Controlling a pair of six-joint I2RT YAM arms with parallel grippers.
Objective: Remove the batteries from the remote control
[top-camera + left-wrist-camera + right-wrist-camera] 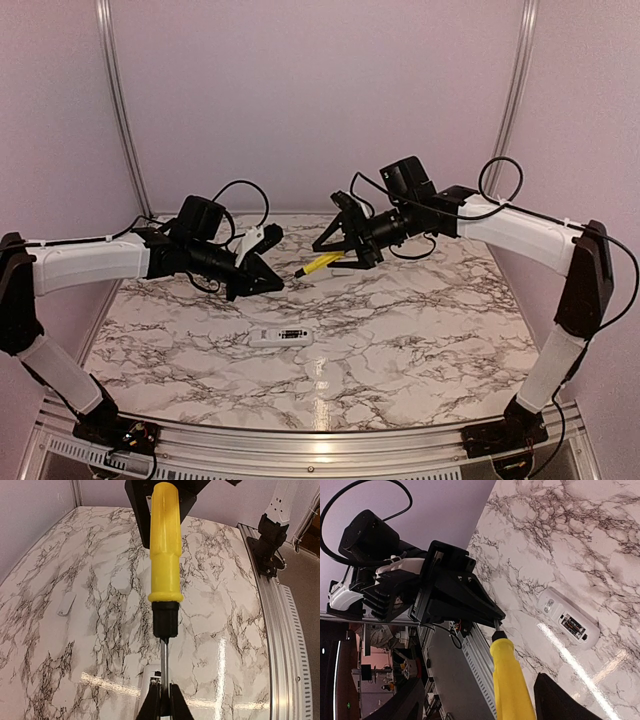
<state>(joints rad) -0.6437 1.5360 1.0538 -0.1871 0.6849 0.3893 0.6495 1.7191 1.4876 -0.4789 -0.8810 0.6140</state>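
Note:
The white remote control [282, 336] lies flat on the marble table, compartment face up, with the dark batteries [291, 334] still in it. They also show in the right wrist view [572, 626]. My left gripper [274, 279] hangs above the table, shut on the metal shaft of the yellow-handled screwdriver [320, 263]. In the left wrist view its fingertips [156, 705] pinch the shaft over the remote's end [148, 679]. My right gripper [345, 255] is open, its fingers spread on either side of the yellow handle [512, 690] without clamping it.
A small white flat piece [66, 603], like a cover, lies on the table far from the remote. Aluminium rails run along the table's near edge [320, 440]. Purple walls close in the back and sides.

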